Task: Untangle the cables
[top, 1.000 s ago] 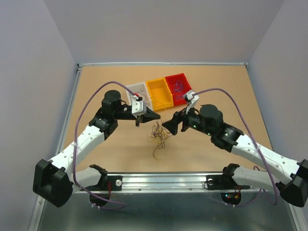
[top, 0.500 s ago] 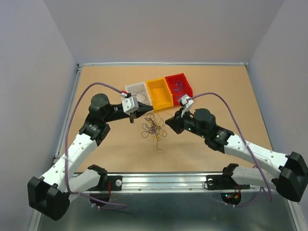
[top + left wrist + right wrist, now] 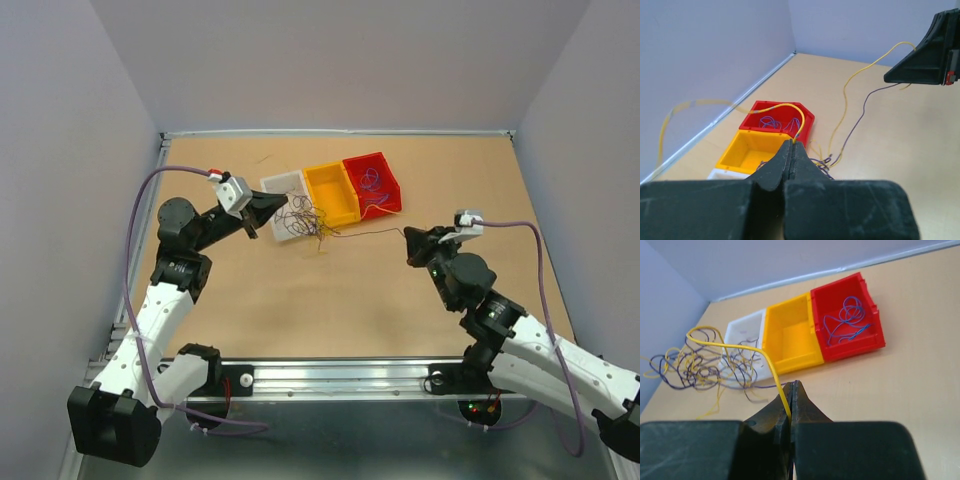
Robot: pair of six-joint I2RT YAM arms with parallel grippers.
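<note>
Top view: L gripper [image 3: 283,203] sits at 9 o'clock of the cables [image 3: 305,218], jaws closed. In its wrist cam, the L gripper [image 3: 791,145] pinches a yellow strand [image 3: 790,107] that arcs up over the red bin [image 3: 807,119].

R gripper [image 3: 408,236] is well apart from the bunch, at 4 o'clock of it, jaws closed too. In the R wrist cam, the R gripper [image 3: 791,385] is clamped on a yellow strand [image 3: 740,346] running back to the cables [image 3: 695,365].

The bunch (purple, yellow, dark loops) overlaps the white bin [image 3: 275,186] at its 4 o'clock corner, just beside the yellow bin [image 3: 333,192]; can't tell if it rests there or hangs. 1 thin dark line [image 3: 365,233] stretches from the bunch to the R gripper.

3 bins sit in a row at 12 o'clock of the table [image 3: 400,300]: white, yellow, then red bin [image 3: 390,190]. The red 1 holds a few purple loops [image 3: 372,180].
</note>
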